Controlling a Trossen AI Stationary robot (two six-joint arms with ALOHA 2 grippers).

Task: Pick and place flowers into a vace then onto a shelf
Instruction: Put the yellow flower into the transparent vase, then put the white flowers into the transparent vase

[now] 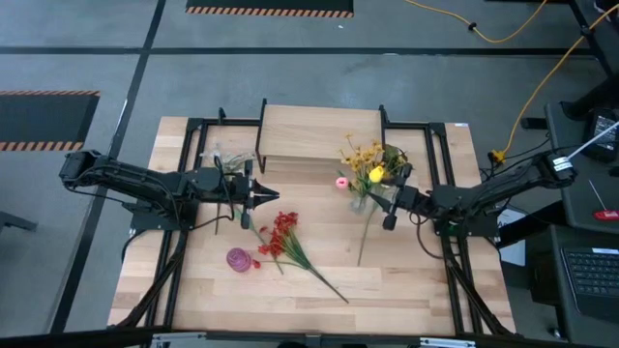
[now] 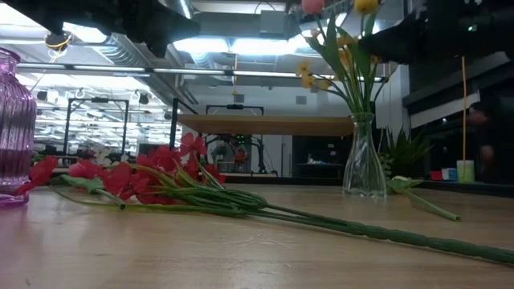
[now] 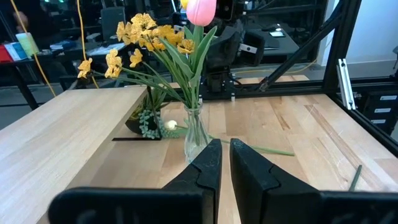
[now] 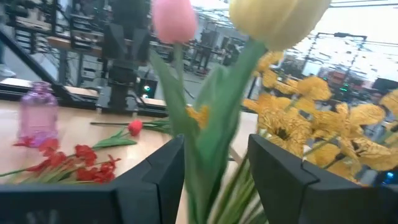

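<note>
Looking down from the high view, the clear glass vase stands on the pale, planked wooden table, just in front of the shelf, a flat rectangular board of light wood. In the vase are a pink tulip, a yellow tulip and a spray of small yellow blossoms. The right gripper sits at the vase's right side, its fingers spread apart around the stems and clamping nothing. One green stalk lies on the table, running from the vase toward the front edge. The red berry spray lies well to the vase's left, beside a ribbed purple vase. The left gripper waits to the vase's left, fingers pressed nearly together and empty.

From the low view, the vase is a slim, flared glass form with green stems fanning upward; the berry spray lies flat to its left, its long stalk trailing across the boards.

The left wrist view shows the vase just beyond that arm's closed dark fingers.

Through the right wrist view, the smooth pink and yellow tulip heads rise between that arm's parted fingers, with leaf and stem standing in the gap.
</note>
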